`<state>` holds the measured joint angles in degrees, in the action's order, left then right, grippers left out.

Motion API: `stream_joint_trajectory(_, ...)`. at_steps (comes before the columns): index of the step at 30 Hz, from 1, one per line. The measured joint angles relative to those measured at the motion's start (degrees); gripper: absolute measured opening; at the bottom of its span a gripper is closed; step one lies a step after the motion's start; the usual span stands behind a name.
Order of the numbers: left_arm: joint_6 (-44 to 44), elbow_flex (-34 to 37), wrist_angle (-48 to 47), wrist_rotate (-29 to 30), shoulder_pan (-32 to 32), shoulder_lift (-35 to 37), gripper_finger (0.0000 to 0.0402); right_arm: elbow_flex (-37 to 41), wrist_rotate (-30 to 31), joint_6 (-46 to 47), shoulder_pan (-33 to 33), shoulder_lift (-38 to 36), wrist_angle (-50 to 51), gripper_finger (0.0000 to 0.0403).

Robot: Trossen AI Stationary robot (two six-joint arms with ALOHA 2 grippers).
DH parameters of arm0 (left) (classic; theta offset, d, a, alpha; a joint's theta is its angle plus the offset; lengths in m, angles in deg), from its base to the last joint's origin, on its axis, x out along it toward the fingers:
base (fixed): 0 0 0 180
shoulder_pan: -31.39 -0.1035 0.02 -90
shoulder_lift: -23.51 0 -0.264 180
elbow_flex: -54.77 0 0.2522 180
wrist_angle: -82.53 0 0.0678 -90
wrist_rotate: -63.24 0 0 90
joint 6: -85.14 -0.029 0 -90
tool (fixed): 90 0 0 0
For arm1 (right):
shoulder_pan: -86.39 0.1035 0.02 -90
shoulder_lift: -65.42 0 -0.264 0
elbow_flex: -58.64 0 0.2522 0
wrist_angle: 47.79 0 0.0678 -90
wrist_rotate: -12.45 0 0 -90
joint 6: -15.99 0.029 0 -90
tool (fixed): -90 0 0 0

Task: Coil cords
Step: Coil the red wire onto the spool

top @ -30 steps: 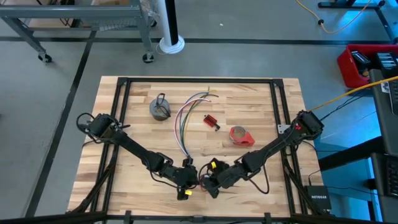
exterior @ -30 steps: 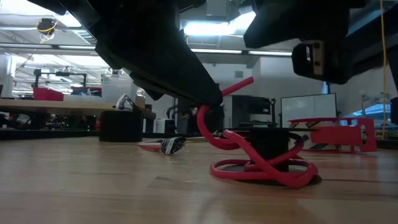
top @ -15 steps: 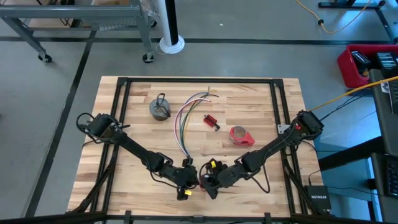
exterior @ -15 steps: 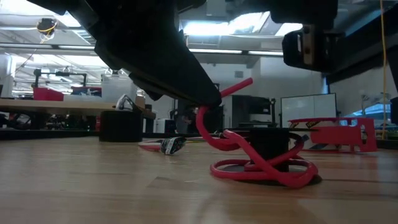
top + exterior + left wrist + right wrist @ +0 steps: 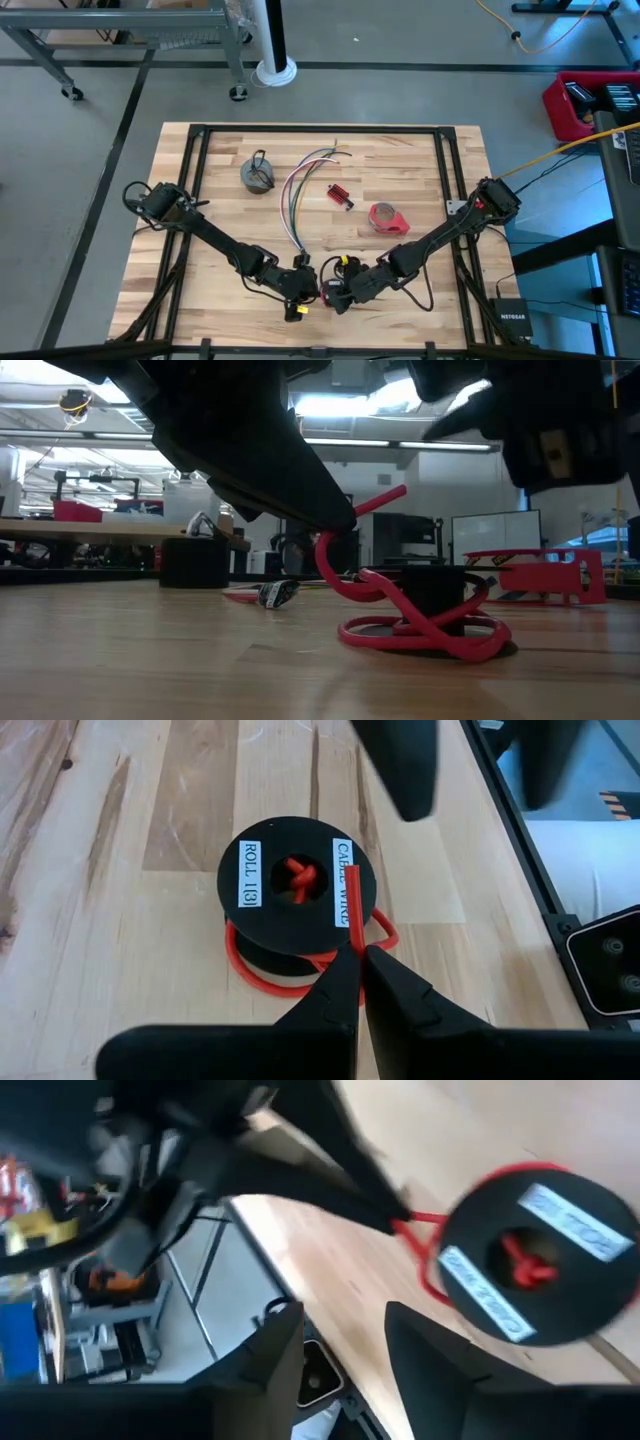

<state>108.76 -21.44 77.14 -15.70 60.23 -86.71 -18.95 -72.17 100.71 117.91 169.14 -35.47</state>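
Observation:
A small black spool (image 5: pixel 297 890) with a red cord stands on the table near its front edge, with loose red loops (image 5: pixel 420 632) lying around its base. My left gripper (image 5: pixel 358 952) is shut on this red cord right beside the spool. My right gripper (image 5: pixel 345 1370) hangs open just above the spool and touches nothing. Farther back lie a long bundle of thin coloured wires (image 5: pixel 298 195) and a small grey coil with a black loop (image 5: pixel 258 175). My left gripper pinches the red cord (image 5: pixel 352 925) between its two fingertips, at a stretch rising off the loops beside the spool. The fingers slant down from the table's left. The cord's free end (image 5: pixel 392 494) sticks up past the fingers; its loops lie slack on the table.
A red tape roll (image 5: pixel 386 217) and a small red block (image 5: pixel 340 196) lie right of the wire bundle. The two arms meet close together at the table's near middle. Black frame rails (image 5: pixel 196 150) run along the table's sides.
My right gripper has opened partway and rolled about its own axis while staying above the spool. My left gripper, the red cord and the spool have kept still.

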Motion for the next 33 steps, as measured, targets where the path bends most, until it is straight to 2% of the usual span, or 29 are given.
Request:
stream_joint_trajectory(4, 0.0, 0.0, 0.0, 0.0, 0.0, 0.0, 0.0001, 0.0, 0.1, 3.3, 0.0, 0.3, 2.6, 0.0130)
stream_joint_trajectory(12, -0.2, 0.0, 1.3, 0.0, 0.2, 0.0, 0.0001, 0.0, 1.7, 3.5, -0.1, 0.6, 4.2, 0.0098)
stream_joint_trajectory(26, -1.4, 0.0, 2.8, 0.0, 0.6, 0.0, 0.0001, 0.0, 2.6, 3.5, -0.2, 1.5, 4.2, 0.0095)
stream_joint_trajectory(33, -2.6, 0.0, 4.2, 0.0, 0.6, 0.0, 0.0001, 0.0, 0.9, 3.3, -0.2, 4.1, -1.3, 0.0095)
